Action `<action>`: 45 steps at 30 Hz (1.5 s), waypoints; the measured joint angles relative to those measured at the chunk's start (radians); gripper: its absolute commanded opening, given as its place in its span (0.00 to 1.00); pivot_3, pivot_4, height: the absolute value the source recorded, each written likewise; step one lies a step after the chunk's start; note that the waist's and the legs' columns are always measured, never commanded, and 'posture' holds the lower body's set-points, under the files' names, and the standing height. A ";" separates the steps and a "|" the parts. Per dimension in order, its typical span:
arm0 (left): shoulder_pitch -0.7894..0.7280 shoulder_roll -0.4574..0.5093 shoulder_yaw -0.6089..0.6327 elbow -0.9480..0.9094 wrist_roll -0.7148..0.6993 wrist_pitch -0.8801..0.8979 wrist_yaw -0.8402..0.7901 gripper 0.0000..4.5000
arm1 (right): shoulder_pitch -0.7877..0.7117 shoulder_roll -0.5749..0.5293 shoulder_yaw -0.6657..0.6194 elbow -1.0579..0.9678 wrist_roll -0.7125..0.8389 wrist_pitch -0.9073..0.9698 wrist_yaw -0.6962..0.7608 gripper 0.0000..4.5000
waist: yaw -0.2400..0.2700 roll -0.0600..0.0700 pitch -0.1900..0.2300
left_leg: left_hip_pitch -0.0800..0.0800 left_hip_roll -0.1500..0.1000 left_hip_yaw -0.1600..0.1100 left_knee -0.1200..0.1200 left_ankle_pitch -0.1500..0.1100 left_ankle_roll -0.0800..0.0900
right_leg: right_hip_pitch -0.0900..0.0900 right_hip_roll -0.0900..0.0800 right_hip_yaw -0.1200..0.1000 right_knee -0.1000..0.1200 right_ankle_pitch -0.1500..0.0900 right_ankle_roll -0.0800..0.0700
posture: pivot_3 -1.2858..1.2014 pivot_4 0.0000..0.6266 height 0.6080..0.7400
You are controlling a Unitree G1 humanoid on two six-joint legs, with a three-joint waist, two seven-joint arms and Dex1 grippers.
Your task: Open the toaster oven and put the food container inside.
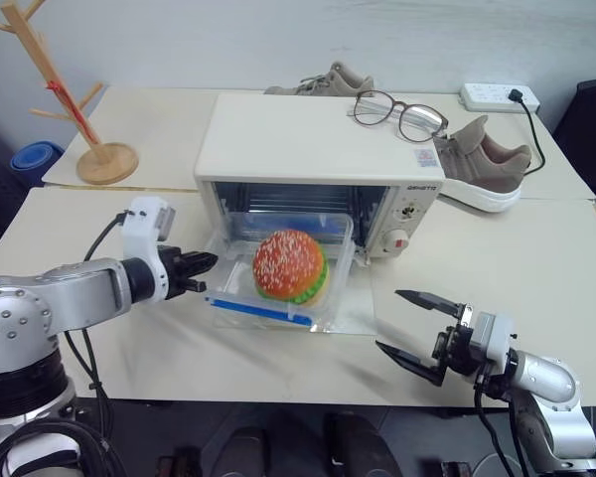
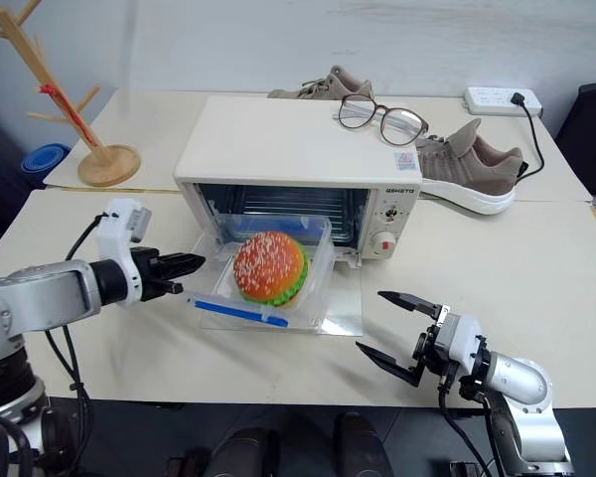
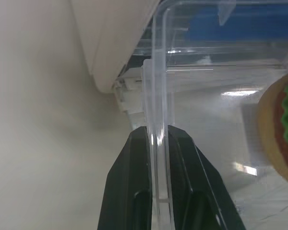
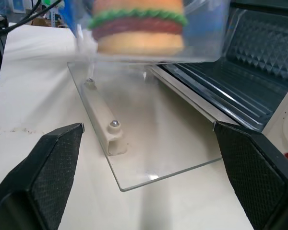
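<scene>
From the head cameras: the toaster oven [image 1: 318,169] sits centre frame with its glass door [image 1: 353,316] dropped flat onto the table [image 1: 536,268], and the food container [image 1: 283,268], burger showing through, sits at the oven's mouth over that door. The left gripper [image 1: 207,266] comes in from the left, pinching the container's near-left wall. Bare tabletop lies left of the door and in front of it. Lower right, the right gripper [image 1: 412,323] hangs with fingers spread wide, holding nothing, apart from the door's corner. Left wrist view: black fingers [image 3: 129,187] clamp the clear wall, oven corner just beyond. Right wrist view: the container floats above the door, handle [image 4: 108,129] underneath, cavity open beyond.
</scene>
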 measured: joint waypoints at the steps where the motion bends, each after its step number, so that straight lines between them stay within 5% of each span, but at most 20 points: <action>1: -0.017 -0.019 -0.017 0.022 0.010 0.000 0.015 0.32 | 0.010 0.007 0.000 -0.005 -0.002 -0.007 -0.010 1.00 | 0.006 0.000 0.000 | -0.001 0.000 0.000 0.000 0.000 0.000 | 0.000 0.000 0.000 0.000 0.000 0.000 | 0.52 0.24 1.00; 4: -0.041 -0.046 -0.032 0.062 0.014 -0.005 0.017 0.50 | 0.032 0.016 0.000 -0.008 -0.006 -0.010 -0.033 1.00 | 0.008 0.000 0.000 | -0.001 0.000 0.000 0.000 0.000 0.000 | -0.001 0.001 0.000 0.000 0.000 0.000 | 0.52 0.24 1.00; 7: -0.048 -0.023 0.000 0.088 -0.011 -0.043 -0.035 0.50 | 0.054 0.017 -0.010 -0.037 0.007 -0.001 -0.054 1.00 | 0.005 0.000 0.000 | -0.001 0.001 0.001 0.000 0.001 -0.002 | -0.002 0.001 0.000 0.000 0.000 0.000 | 0.52 0.24 1.00; 11: 0.017 0.147 0.038 0.103 -0.007 -0.079 -0.227 0.50 | 0.098 -0.039 -0.017 -0.107 0.060 0.064 -0.048 1.00 | -0.001 0.000 0.000 | -0.001 0.002 0.001 -0.002 0.001 -0.003 | -0.002 0.002 0.001 0.000 -0.001 -0.001 | 0.52 0.24 1.00; 15: 0.211 0.352 0.038 0.071 0.157 -0.294 -0.636 0.30 | 0.145 -0.152 -0.011 -0.218 0.130 0.208 -0.012 0.78 | -0.002 0.000 0.000 | 0.000 0.002 0.001 -0.003 0.002 -0.003 | -0.002 0.002 0.000 -0.002 -0.002 -0.003 | 0.52 0.24 1.00; 18: 0.369 0.416 0.018 0.054 0.310 -0.524 -0.951 0.08 | 0.153 -0.210 0.005 -0.278 0.149 0.293 0.008 0.54 | 0.006 0.000 0.000 | 0.000 0.002 0.001 -0.003 0.002 -0.002 | -0.001 0.001 0.000 -0.003 -0.002 -0.004 | 0.52 0.24 1.00; 20: 0.418 0.418 -0.028 0.034 0.409 -0.670 -1.063 0.00 | 0.144 -0.217 0.035 -0.298 0.138 0.322 0.005 0.39 | 0.013 0.000 0.000 | 0.000 0.002 0.000 -0.004 0.001 -0.001 | 0.000 -0.001 -0.001 -0.004 -0.003 -0.005 | 0.52 0.24 1.00; 25: 0.392 0.291 -0.075 -0.002 0.440 -0.745 -1.076 0.00 | 0.088 -0.203 0.105 -0.313 0.088 0.371 -0.046 0.01 | 0.032 -0.002 0.000 | -0.003 0.002 -0.001 -0.002 -0.004 0.010 | -0.001 -0.003 -0.001 -0.005 -0.002 -0.003 | 0.52 0.24 1.00; 45: 0.348 0.257 -0.019 0.002 0.438 -0.676 -1.018 0.00 | -0.091 -0.175 0.089 -0.323 0.160 0.550 -0.189 0.01 | 0.010 -0.001 0.000 | -0.003 0.001 -0.001 -0.002 -0.004 0.011 | -0.002 -0.002 -0.001 -0.004 -0.001 -0.002 | 0.52 0.24 1.00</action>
